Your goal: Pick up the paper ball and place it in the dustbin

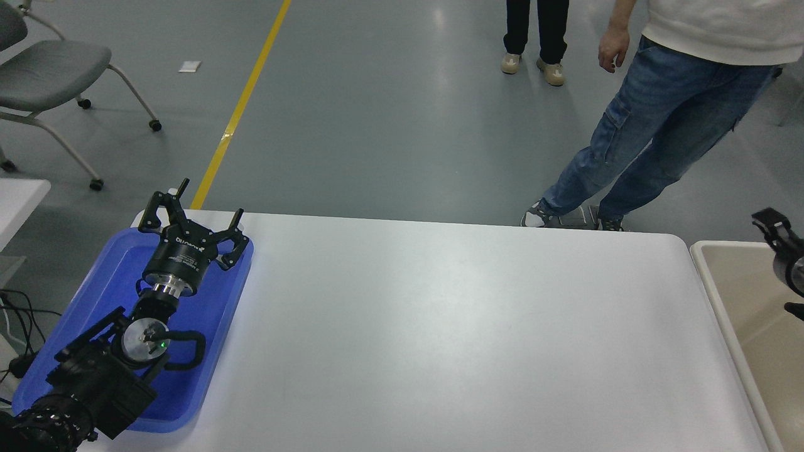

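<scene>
Your left gripper point(191, 210) sits parked at lower left over the blue tray point(107, 270), fingers spread apart, nothing between them. The left arm runs back from it to the bottom-left corner, green light lit on the wrist. Tray lies on the table's point(440, 326) left end, its left side poking past the left edge. Your right gripper point(782, 242) just pokes in at the right edge, above the bin point(722, 295); only a bit of black body and a round silver part show, the rest is cut off, so you can't tell if the claw is apart or together, or whether it holds anything. Bin stands just beside the table's right end, beige with a pale thick rim, only its left part in view. Paper ball: not seen anywhere, not on the table, not in the visible part of the bin. At the far side a person in jeans point(647, 125) stands near the table's far right corner, one hand point(612, 50) hanging down. A second pair of legs point(534, 31) is farther back. Grey chair point(50, 69) at upper left, yellow line point(242, 103) on the floor.
</scene>
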